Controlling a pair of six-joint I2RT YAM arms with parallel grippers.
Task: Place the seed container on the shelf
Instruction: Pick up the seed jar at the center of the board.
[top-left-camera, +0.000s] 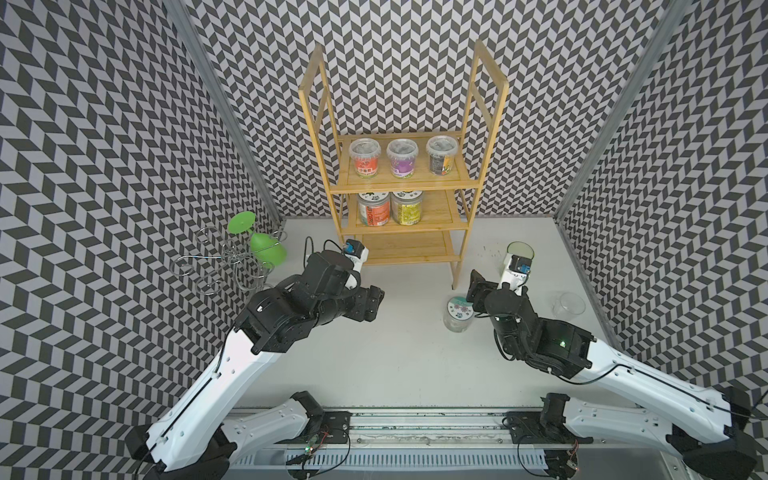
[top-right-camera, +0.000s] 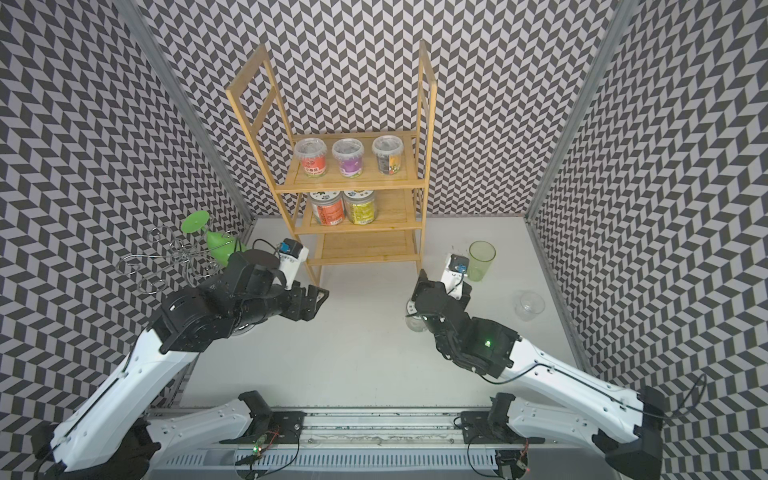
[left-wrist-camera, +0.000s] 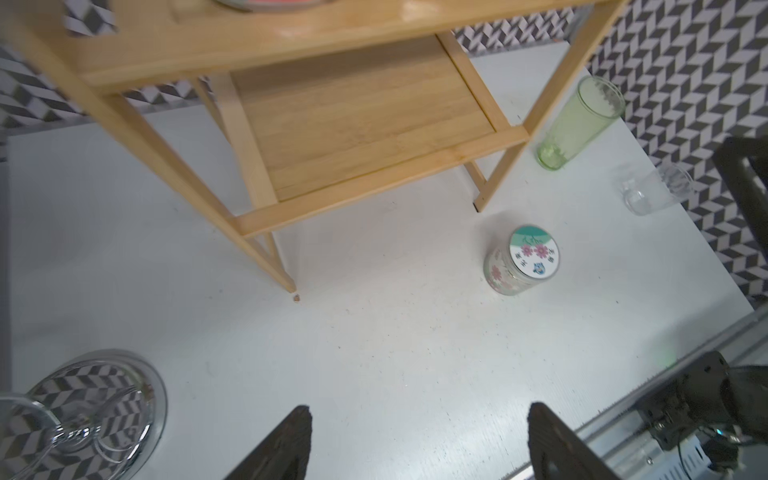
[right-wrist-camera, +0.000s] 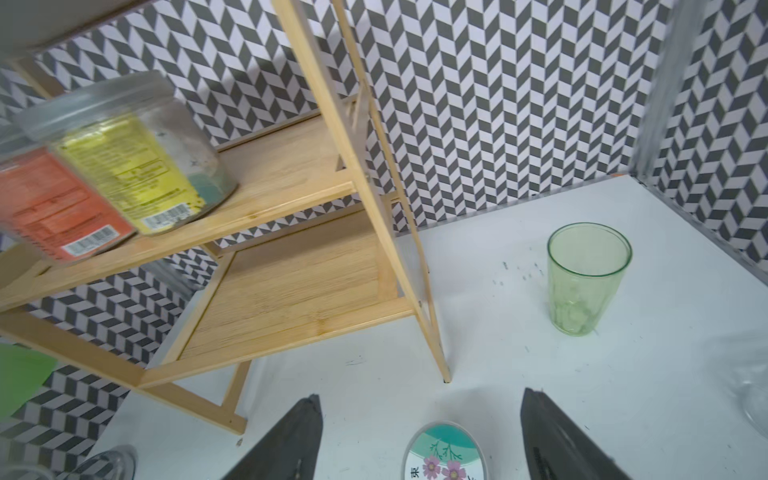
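Note:
The seed container (top-left-camera: 458, 312) is a small clear jar with a flower-printed lid. It stands on the white table by the front right leg of the bamboo shelf (top-left-camera: 415, 253), and the left wrist view shows the container (left-wrist-camera: 524, 261) whole. My right gripper (top-left-camera: 484, 291) hovers well above it, open. In the right wrist view the lid (right-wrist-camera: 444, 455) lies between the two fingers with a gap on each side, in front of the shelf's bottom board (right-wrist-camera: 291, 291). My left gripper (left-wrist-camera: 419, 415) is open and empty over bare table, in front of the shelf (left-wrist-camera: 353, 124).
Three tubs (top-left-camera: 401, 156) fill the shelf's upper board and two jars (top-left-camera: 390, 208) stand on the middle one. A green tumbler (top-left-camera: 519, 251) and a clear glass (top-left-camera: 568, 307) stand at the right. A chrome wire stand (top-left-camera: 224, 266) holding a green wine glass (top-left-camera: 262, 245) stands at the left.

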